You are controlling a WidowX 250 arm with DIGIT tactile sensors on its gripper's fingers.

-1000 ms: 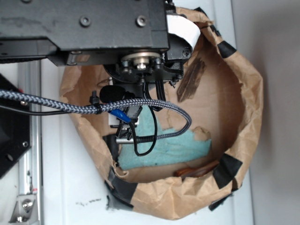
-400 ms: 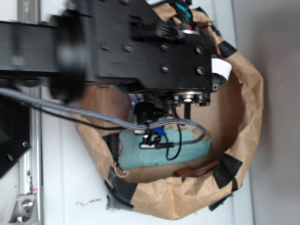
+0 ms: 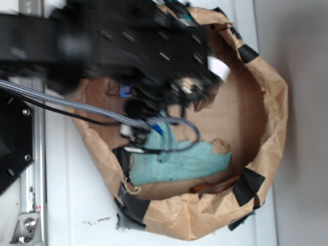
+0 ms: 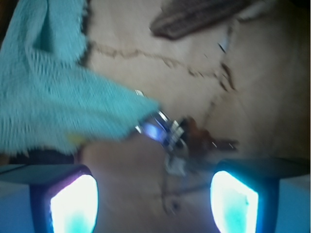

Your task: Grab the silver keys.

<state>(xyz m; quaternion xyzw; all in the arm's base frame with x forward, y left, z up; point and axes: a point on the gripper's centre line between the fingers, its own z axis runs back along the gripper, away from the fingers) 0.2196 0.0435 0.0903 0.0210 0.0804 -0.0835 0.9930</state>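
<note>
Blurrily, the silver keys (image 4: 167, 133) gleam, 1 brownish-headed, touching the teal cloth's (image 4: 53, 102) edge; the claw (image 4: 155, 201) is released, fingers apart, just below them.

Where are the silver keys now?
In the wrist view the silver keys lie at centre on the brown paper, at the teal cloth's right edge, ahead of the open end effector.
</note>
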